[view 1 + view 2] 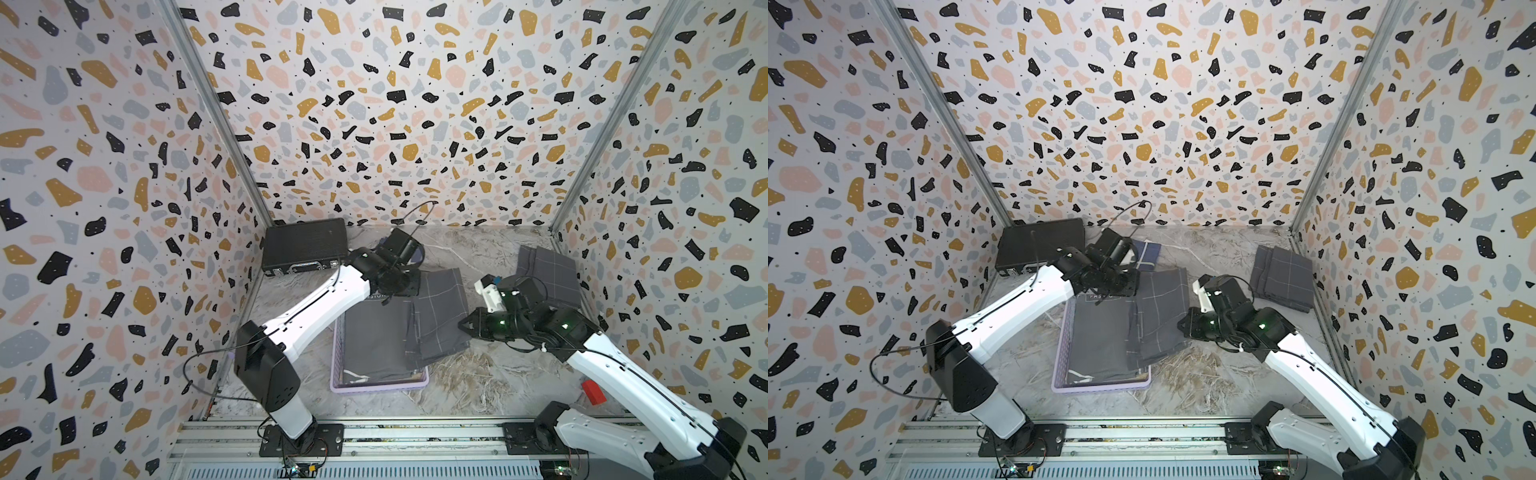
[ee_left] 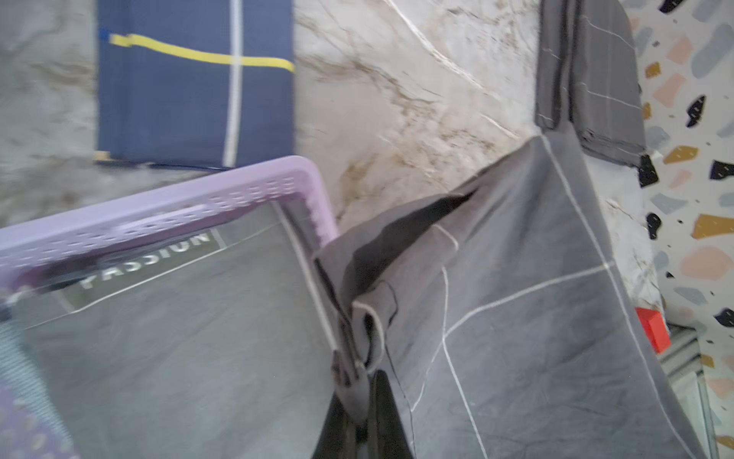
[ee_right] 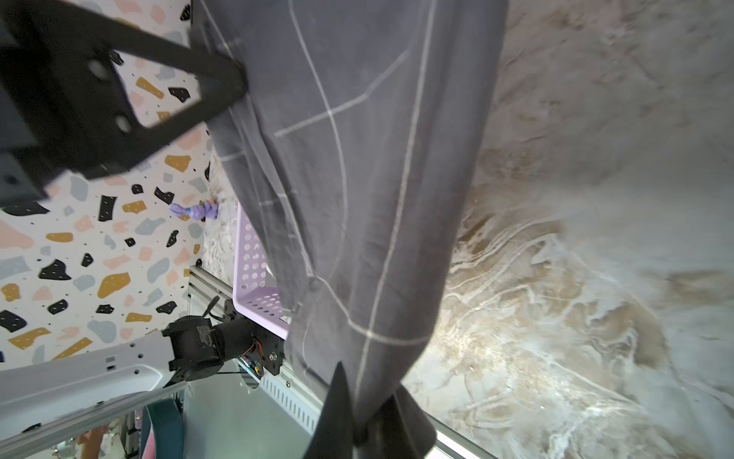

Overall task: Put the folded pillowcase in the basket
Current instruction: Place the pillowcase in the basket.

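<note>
The folded pillowcase (image 1: pixel 440 320) (image 1: pixel 1158 320) is dark grey with thin white grid lines. It hangs stretched between my two grippers, over the right rim of the lilac basket (image 1: pixel 376 387) (image 1: pixel 1098 387). My left gripper (image 2: pixel 365 393) (image 1: pixel 409 286) is shut on its far corner, my right gripper (image 3: pixel 367 381) (image 1: pixel 463 324) is shut on its near right corner. The cloth (image 2: pixel 536 298) (image 3: pixel 357 198) sags partly over the basket (image 2: pixel 198 198) (image 3: pixel 254 270) and partly over the marble table. A plain grey folded cloth (image 1: pixel 374 345) with white lettering lies inside the basket.
A black hard case (image 1: pixel 305 245) stands at the back left. A second grey gridded folded cloth (image 1: pixel 548 270) lies at the back right. A navy folded cloth (image 2: pixel 190 91) lies behind the basket. A red block (image 1: pixel 593 392) sits by the right wall.
</note>
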Available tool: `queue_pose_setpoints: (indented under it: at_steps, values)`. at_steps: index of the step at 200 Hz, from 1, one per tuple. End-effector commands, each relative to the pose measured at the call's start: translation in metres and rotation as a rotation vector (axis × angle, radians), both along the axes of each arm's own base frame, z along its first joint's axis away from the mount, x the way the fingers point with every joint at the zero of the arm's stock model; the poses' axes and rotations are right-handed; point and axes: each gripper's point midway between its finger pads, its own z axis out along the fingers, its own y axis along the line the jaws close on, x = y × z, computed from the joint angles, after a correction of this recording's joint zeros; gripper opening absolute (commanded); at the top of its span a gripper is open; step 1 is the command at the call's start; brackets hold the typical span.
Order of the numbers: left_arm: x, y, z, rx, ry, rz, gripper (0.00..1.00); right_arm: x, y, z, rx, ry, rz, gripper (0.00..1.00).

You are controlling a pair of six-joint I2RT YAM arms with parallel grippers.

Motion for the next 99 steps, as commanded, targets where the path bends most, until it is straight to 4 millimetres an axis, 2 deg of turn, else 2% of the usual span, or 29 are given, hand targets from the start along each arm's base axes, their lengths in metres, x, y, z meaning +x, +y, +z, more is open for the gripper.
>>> queue_pose_setpoints:
  at_steps: [1,23,42,63,99]
  values:
    - [-0.002,0.027,0.007,0.023,-0.052,-0.041,0.00,0.012,0.036,-0.003,0.012,-0.050,-0.023,0.00]
    - [0.002,0.056,0.001,0.054,-0.042,-0.016,0.00,0.009,0.078,-0.018,-0.024,-0.047,0.056,0.00]
    - [0.009,0.082,-0.006,0.071,-0.031,0.031,0.00,0.011,0.099,-0.029,-0.036,-0.036,0.084,0.00]
    - [0.011,0.097,-0.022,0.051,0.024,0.051,0.00,0.014,0.107,-0.042,-0.062,-0.010,0.090,0.00]
    - [0.017,0.106,-0.052,0.089,0.071,0.058,0.00,0.018,0.108,-0.064,-0.115,-0.002,0.092,0.00]
